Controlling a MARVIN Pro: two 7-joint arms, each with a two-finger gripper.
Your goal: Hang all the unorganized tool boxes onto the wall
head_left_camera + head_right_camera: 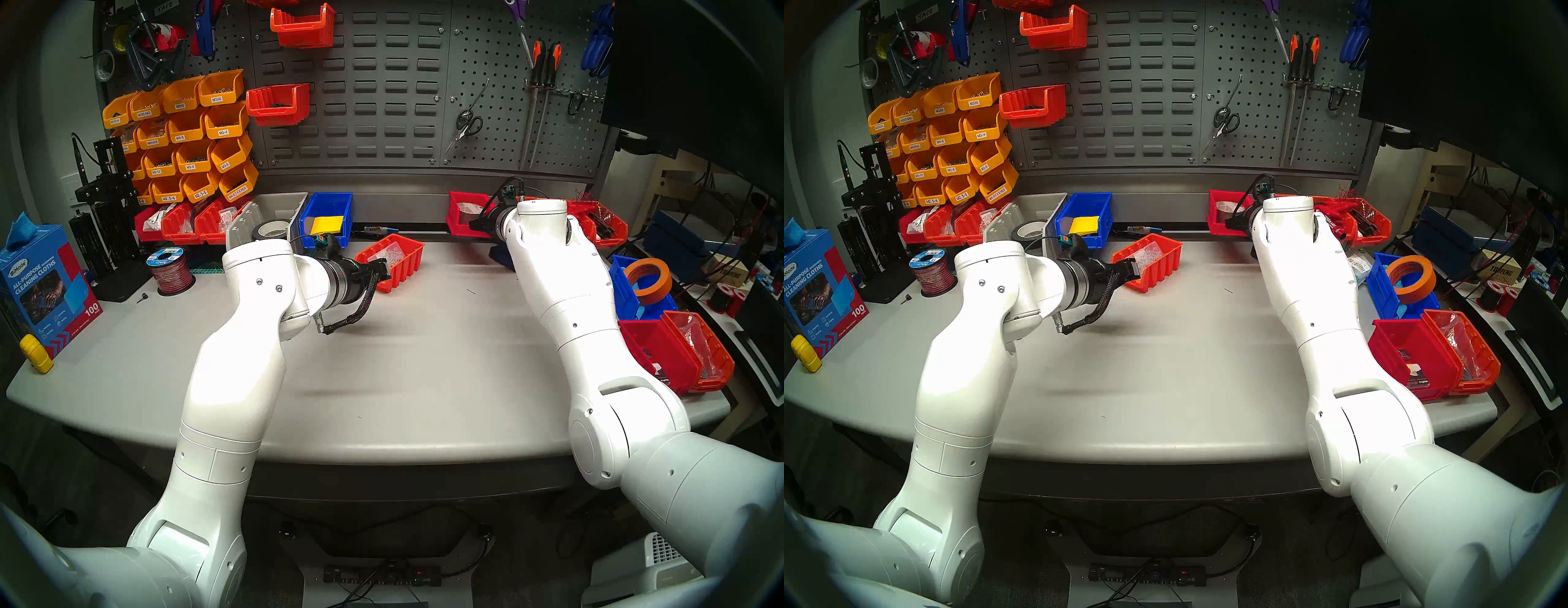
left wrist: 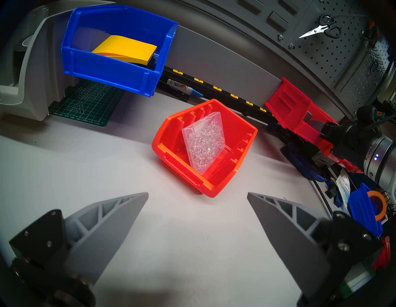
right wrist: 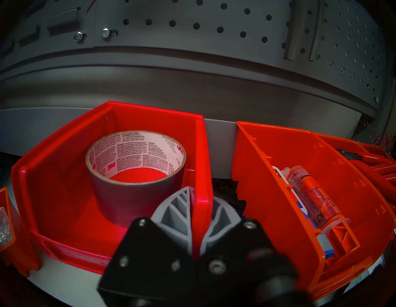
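My right gripper (image 3: 198, 199) is shut on the right side wall of a red tool box (image 3: 53, 182) that holds a silver tape roll (image 3: 137, 184). This box (image 1: 456, 220) sits at the back of the table under the wall (image 1: 382, 93), by the light grey rail (image 1: 399, 204). An orange-red ribbed tool box (image 2: 235, 133) with a clear bag (image 2: 203, 145) stands mid-table. My left gripper (image 2: 197, 195) is open just short of its front lip, touching nothing. A pale grey tool box (image 1: 275, 204) with a black tape roll (image 1: 271, 229) stands behind my left arm.
A blue bin (image 1: 326, 212) with a yellow pad stands beside the grey box. Two orange-red bins (image 1: 278, 104) and yellow labelled bins (image 1: 186, 136) hang on the wall. An orange bin (image 3: 267, 171) adjoins the held box. More red bins (image 1: 674, 352) and a blue bin (image 1: 623, 293) crowd the table's right edge.
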